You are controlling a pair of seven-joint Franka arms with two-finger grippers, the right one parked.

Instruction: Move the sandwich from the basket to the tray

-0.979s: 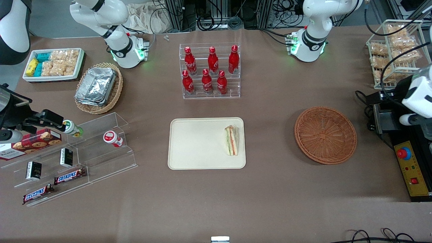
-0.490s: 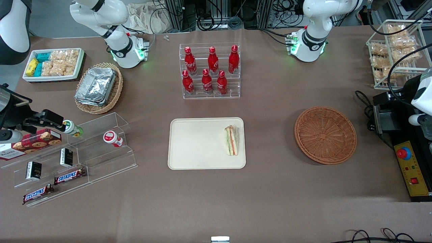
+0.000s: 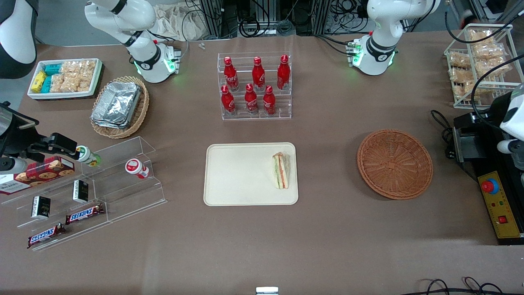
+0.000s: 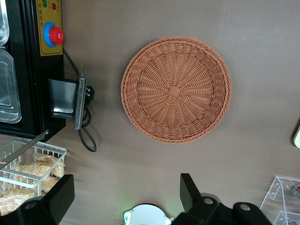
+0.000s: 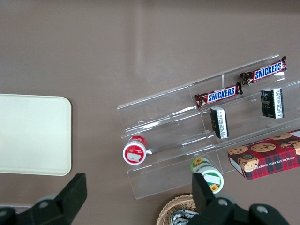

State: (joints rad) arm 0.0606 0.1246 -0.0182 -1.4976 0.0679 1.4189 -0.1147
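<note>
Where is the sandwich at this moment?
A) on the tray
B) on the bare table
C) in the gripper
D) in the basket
A: the sandwich lies on the tray; the basket holds nothing, and the gripper is open above the table near the basket.

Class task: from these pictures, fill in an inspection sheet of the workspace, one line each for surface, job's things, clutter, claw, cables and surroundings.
Surface: brown cloth-covered table.
Job's things: wrapped triangular sandwich lies on the cream rectangular tray; round reddish-brown wicker basket holds nothing.
Clutter: six red bottles in a clear rack; tan basket of foil containers; white bin of snack packets; clear stepped shelf with chocolate bars; white wire rack of snack bags.
Claw: left arm's claw open, holding nothing, above the table beside the reddish-brown basket.
Cables: black cable beside the control box.
Surroundings: equipment frames and wiring.
</note>
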